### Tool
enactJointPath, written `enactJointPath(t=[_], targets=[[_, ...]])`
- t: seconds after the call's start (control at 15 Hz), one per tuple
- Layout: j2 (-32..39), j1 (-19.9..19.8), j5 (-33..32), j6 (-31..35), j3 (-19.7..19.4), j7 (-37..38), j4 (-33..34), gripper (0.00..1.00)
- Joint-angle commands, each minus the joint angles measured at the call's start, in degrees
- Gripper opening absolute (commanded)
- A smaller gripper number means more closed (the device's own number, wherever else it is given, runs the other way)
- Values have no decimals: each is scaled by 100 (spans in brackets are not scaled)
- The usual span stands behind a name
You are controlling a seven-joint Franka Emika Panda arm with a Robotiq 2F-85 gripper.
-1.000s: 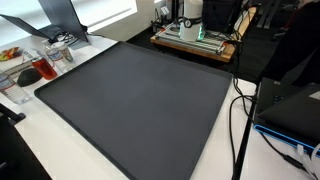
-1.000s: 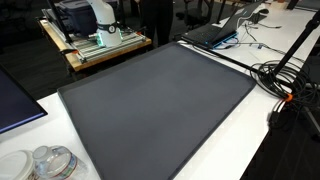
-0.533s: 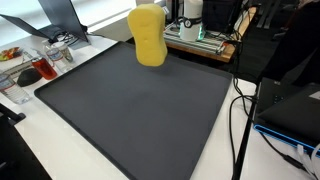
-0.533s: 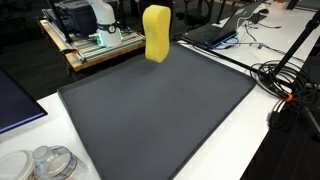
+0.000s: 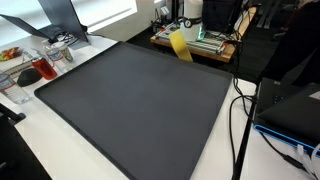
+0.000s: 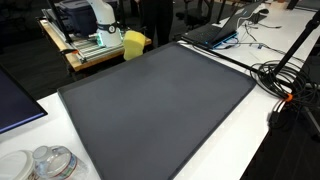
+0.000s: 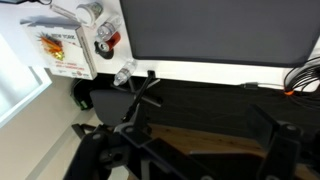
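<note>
A yellow sponge-like block shows in both exterior views, tilted at the far edge of the dark mat. Whether it rests on the mat edge or hangs beyond it I cannot tell. Both exterior views show the arm's white base, but not the gripper. In the wrist view my gripper is open, its dark fingers spread wide with nothing between them. Past them lie a wooden cart top and dark floor. The yellow block is not in the wrist view.
Cups and bottles stand at a corner of the white table, and a plastic container sits near the front. A wooden cart with equipment stands behind the mat. Cables and a laptop lie along one side.
A second ago no yellow block was in view. Half a second ago it was large in the air over the mat's far part. Now it is lower and smaller at the far edge.
</note>
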Motion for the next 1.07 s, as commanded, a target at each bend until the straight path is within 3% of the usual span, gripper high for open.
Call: enactJointPath(t=[0.0, 0.47, 1.0], targets=[[430, 66, 934, -620, -251, -141, 513, 100], [1325, -21, 2083, -1726, -567, -92, 635, 100], [2213, 35, 1930, -2886, -664, 197, 556, 100]])
